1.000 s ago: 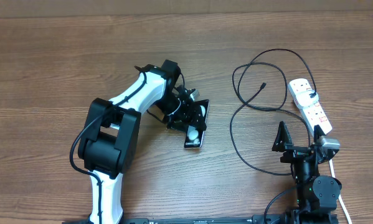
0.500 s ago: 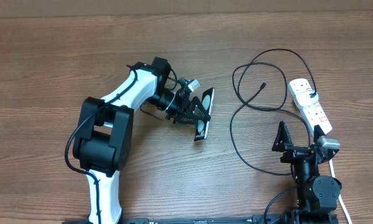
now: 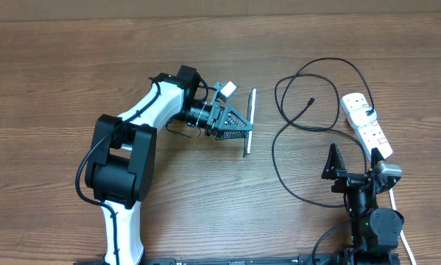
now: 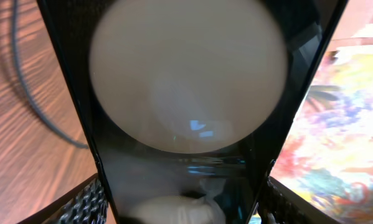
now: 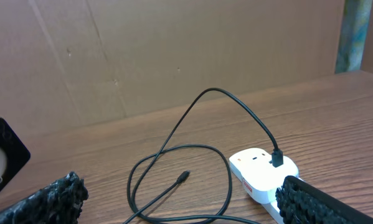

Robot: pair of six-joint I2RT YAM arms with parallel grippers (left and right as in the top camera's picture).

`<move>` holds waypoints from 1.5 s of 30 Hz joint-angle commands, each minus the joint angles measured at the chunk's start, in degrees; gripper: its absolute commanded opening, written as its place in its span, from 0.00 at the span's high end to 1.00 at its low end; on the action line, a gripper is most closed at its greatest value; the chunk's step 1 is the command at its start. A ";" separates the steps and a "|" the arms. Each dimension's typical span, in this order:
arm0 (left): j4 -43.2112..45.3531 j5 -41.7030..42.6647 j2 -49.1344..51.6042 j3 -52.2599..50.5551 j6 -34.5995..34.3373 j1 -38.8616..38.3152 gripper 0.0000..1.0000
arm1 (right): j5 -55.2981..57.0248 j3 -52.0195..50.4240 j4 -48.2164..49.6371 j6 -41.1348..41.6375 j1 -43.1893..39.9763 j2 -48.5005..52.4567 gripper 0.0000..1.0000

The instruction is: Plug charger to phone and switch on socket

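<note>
Overhead: your left hand (image 3: 242,124) is gripping the phone (image 3: 249,118) edge-up; right hand (image 3: 351,162) is sitting open nr the socket strip (image 3: 366,121).

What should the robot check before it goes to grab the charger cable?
1. The phone is clamped in the left tool: ok.
2. The phone's charging port can be reached: cannot tell.
3. The charger cable's loose end lies free, nothing on it: ok.
4. The cable's other end sits in the power strip: ok.
5. The right tool is open and empty: ok.
</note>
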 commanded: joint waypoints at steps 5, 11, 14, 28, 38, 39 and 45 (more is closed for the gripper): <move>-0.39 6.75 0.72 0.57 -0.26 0.28 0.52 | 0.35 -0.59 0.42 -0.37 0.26 -0.52 0.00; -0.66 6.75 0.72 0.57 -0.94 0.31 0.51 | 0.35 -0.59 0.42 -0.37 0.26 -0.52 0.00; -0.59 6.75 0.72 0.57 -1.31 0.37 0.50 | 0.35 -0.59 0.42 -0.37 0.26 -0.52 0.00; -0.63 6.78 0.72 0.57 -5.31 0.35 0.50 | 0.37 -0.59 0.42 -0.37 0.26 -0.52 0.00; -0.61 6.78 0.72 0.57 -15.61 0.35 0.50 | 0.35 -0.59 0.42 -0.37 0.26 -0.52 0.00; -0.59 6.78 0.72 0.57 -16.59 0.35 0.50 | 0.35 -0.59 0.42 -0.37 0.26 -0.52 0.00; -0.61 6.78 0.72 0.57 -19.91 0.50 0.48 | 0.35 -0.59 0.42 -0.35 0.26 -0.52 0.00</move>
